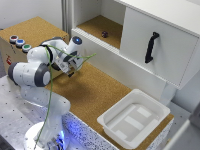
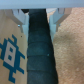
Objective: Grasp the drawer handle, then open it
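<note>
The drawer (image 1: 157, 42) is in the wooden box at the exterior view's far left. Its handle (image 1: 151, 47) is a black bar on the wooden front. My gripper (image 1: 71, 68) hangs over the cork surface at the exterior view's left, closed on the handle. In the wrist view the gripper (image 2: 39, 17) is nearly closed: its two light fingertips (image 2: 20, 18) stand with a dark object held between them. The handle and drawer are in the wrist view.
A shallow white plastic tray (image 1: 132, 118) sits on the cork counter (image 1: 95, 92) at the front right. An open shelf (image 1: 97, 27) left of the white cabinet door holds a small dark object (image 1: 104, 34). A box with coloured buttons (image 1: 19, 43) stands at the far left.
</note>
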Available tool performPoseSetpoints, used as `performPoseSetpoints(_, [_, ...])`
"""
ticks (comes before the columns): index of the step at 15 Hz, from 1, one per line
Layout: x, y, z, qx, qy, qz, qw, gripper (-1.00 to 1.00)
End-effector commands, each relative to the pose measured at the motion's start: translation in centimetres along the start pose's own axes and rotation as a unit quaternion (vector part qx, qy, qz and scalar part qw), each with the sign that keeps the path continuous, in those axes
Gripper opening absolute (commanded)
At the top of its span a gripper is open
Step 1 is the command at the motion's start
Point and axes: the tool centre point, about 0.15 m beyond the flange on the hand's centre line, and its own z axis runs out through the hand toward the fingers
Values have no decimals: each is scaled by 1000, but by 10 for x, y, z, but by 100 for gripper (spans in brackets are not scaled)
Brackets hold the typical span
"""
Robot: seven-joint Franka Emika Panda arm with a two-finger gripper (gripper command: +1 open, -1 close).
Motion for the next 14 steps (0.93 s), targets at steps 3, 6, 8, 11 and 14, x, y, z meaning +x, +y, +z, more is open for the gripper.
performPoseSetpoints(3, [2, 58, -21, -9, 28, 29, 999, -100])
performPoseSetpoints(6, [1, 65, -28, -13, 31, 34, 999, -100])
performPoseSetpoints(8, [2, 71, -36, 0, 28, 40, 999, -100])
performPoseSetpoints(11, [3, 76, -53, -6, 24, 49, 999, 100])
performPoseSetpoints(14, [0, 72, -69, -17, 9, 38, 999, 100])
